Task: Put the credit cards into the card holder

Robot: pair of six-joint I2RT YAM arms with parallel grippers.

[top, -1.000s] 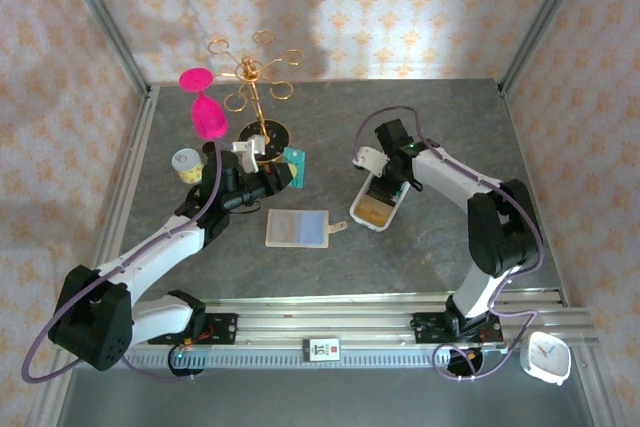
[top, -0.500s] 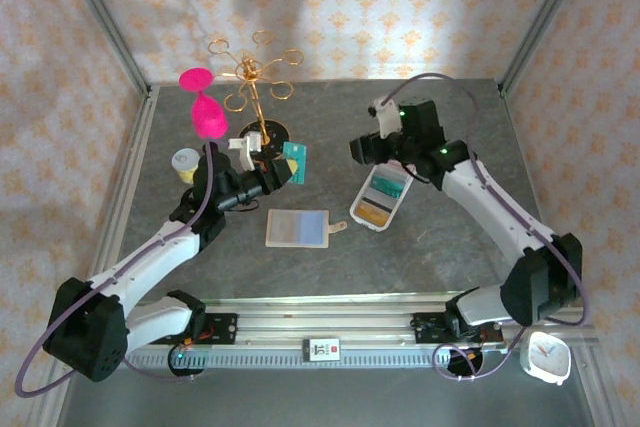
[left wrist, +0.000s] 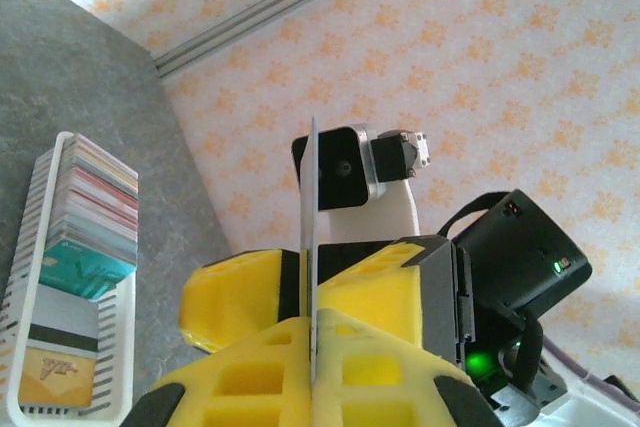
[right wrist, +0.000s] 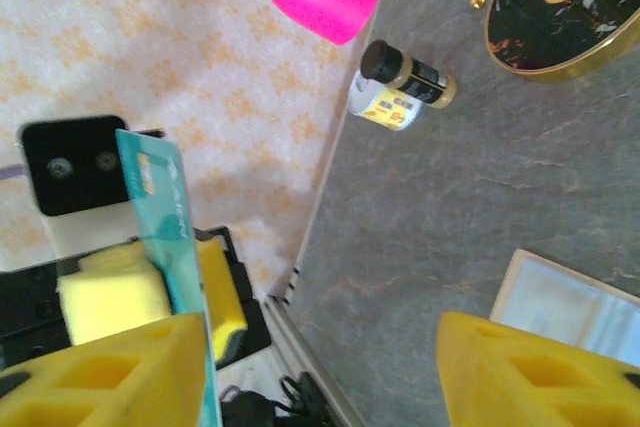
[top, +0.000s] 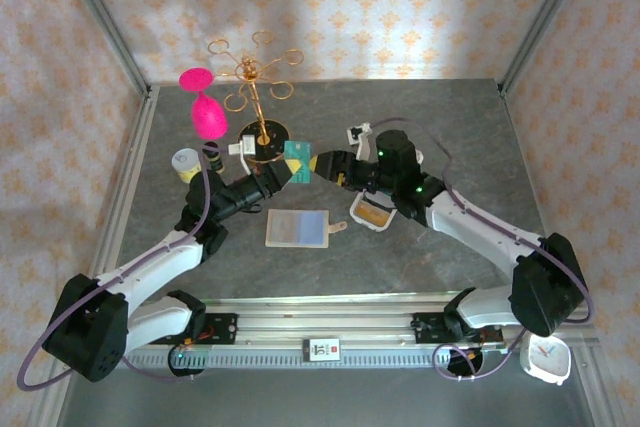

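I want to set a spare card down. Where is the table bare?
Bare: far right corner of the table, and the strip between the pale blue rectangle and near rail. Crowded: around the gold stand, teal card and card holder.

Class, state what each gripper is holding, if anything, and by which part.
The left gripper pinches a teal card by one long side; the right gripper is open and holds nothing.

Overhead camera looks down; close wrist views share the teal card (right wrist: 160, 209).
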